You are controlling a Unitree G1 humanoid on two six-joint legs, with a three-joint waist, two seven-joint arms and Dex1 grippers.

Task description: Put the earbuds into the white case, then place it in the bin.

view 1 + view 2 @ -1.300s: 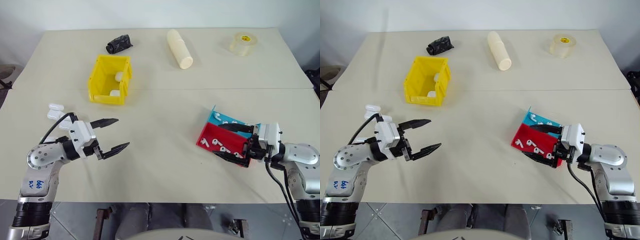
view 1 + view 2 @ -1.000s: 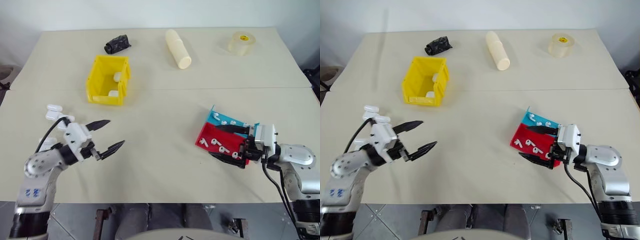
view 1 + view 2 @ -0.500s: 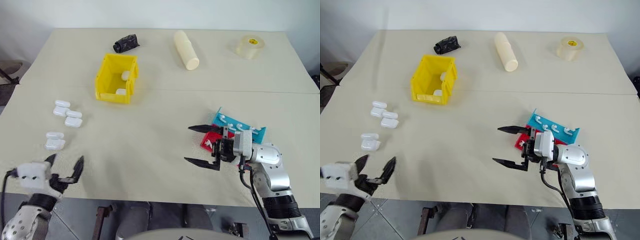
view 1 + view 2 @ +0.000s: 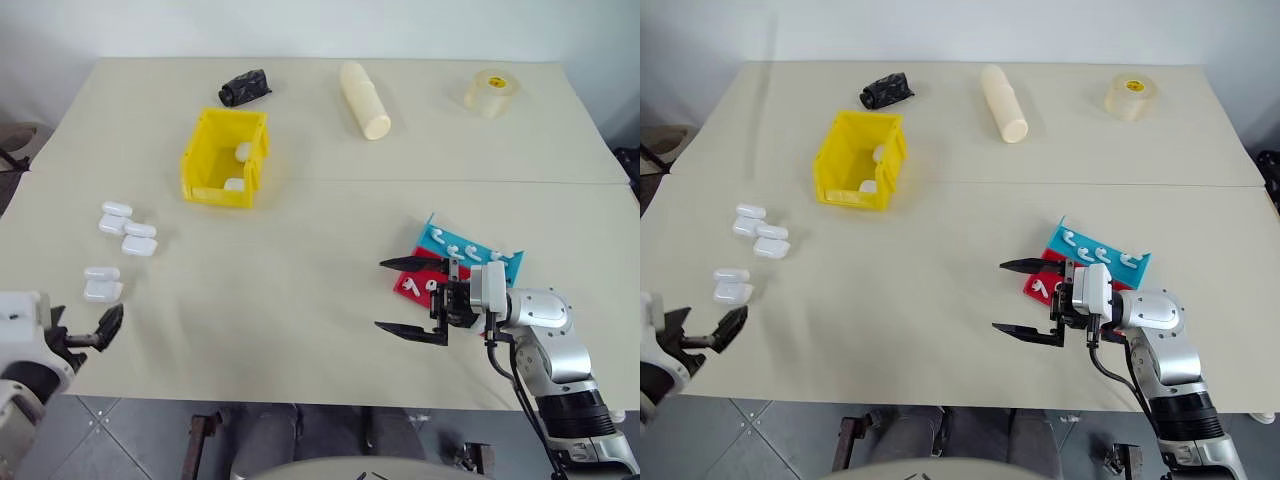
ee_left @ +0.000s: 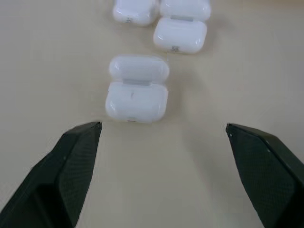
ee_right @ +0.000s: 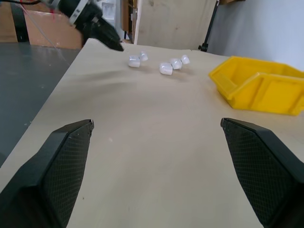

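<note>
Open white case (image 5: 136, 89) on table, left tool (image 5: 164, 142) spread before it

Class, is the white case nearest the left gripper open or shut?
Open: the white case has its lid folded back flat above the body, hinge visible, in the left wrist view.

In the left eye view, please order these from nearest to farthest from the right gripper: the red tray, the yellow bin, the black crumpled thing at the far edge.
From the right gripper:
1. The red tray, just behind its fingers, on the robot's right.
2. The yellow bin, across the table toward the far left.
3. The black crumpled thing, beyond the bin, near the table's far edge.
</note>
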